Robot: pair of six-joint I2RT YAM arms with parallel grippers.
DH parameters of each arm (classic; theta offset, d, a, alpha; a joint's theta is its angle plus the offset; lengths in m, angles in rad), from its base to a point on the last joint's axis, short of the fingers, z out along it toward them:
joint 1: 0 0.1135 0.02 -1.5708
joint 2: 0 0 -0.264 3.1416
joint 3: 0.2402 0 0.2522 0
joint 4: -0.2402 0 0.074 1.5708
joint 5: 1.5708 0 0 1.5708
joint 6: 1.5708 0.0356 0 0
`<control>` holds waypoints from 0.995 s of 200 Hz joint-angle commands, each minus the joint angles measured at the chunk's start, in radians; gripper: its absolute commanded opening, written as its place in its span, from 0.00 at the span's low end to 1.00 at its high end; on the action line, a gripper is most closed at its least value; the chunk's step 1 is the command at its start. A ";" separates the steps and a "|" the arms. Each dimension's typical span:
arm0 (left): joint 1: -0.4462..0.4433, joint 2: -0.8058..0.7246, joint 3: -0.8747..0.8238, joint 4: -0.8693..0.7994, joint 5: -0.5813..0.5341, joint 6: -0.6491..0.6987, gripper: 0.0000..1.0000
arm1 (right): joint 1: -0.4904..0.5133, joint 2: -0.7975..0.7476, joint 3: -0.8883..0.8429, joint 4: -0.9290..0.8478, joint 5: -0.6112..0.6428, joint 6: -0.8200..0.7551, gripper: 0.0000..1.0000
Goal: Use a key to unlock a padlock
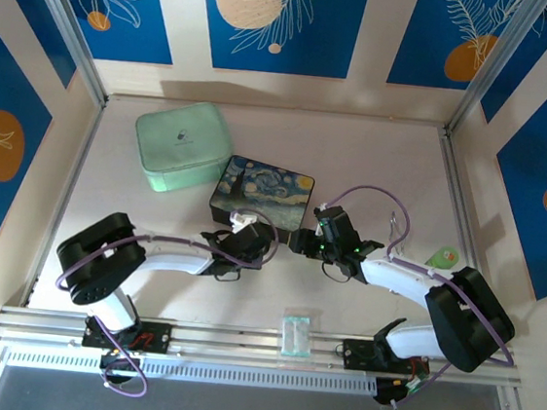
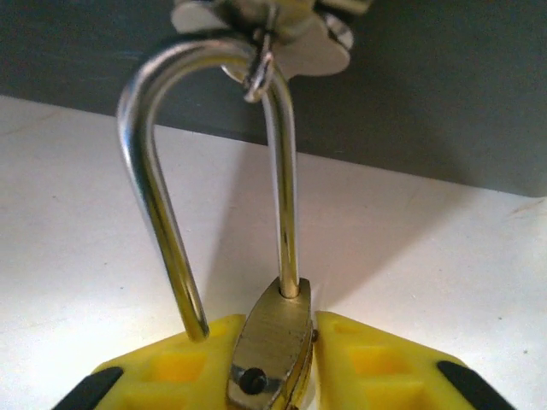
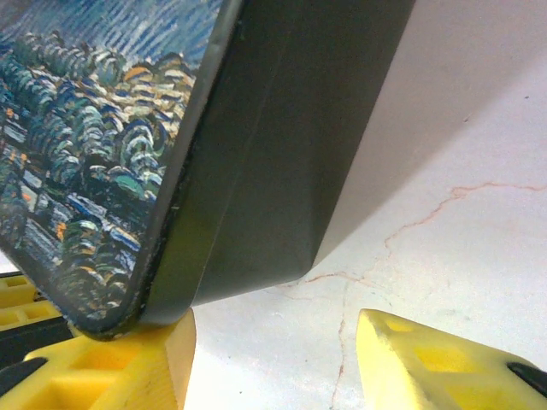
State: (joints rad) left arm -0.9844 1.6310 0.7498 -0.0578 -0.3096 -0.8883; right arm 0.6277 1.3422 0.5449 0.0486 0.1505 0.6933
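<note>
The left gripper (image 2: 275,369) clenches the padlock (image 2: 275,323) at 6 o'clock of its wrist view, shackle (image 2: 150,188) hooked through the clasp (image 2: 267,34) at 12. The right gripper (image 3: 273,352) gapes released at the corner of the painted box (image 3: 256,171).

Your left arm (image 1: 166,252) and right arm (image 1: 398,275) pair white links with bulky black joint housings, and purple cables (image 1: 382,197) loop alongside. Green lights (image 1: 321,236) glow at the right wrist. Your jaws are yellow plastic, pocketed, with black trim.
</note>
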 commanded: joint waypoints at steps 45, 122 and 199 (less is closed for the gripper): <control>-0.026 0.010 0.103 -0.252 -0.121 0.056 0.22 | -0.006 -0.022 0.001 0.008 0.001 0.010 0.53; -0.046 0.112 0.174 -0.397 -0.214 0.085 0.27 | -0.009 -0.031 -0.008 0.029 -0.017 0.011 0.53; -0.117 0.176 0.269 -0.492 -0.315 0.076 0.28 | -0.008 -0.022 -0.032 0.043 -0.032 0.023 0.55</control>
State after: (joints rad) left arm -1.0725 1.7847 0.9844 -0.4702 -0.5812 -0.8089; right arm 0.6258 1.3331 0.5385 0.0681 0.1246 0.6937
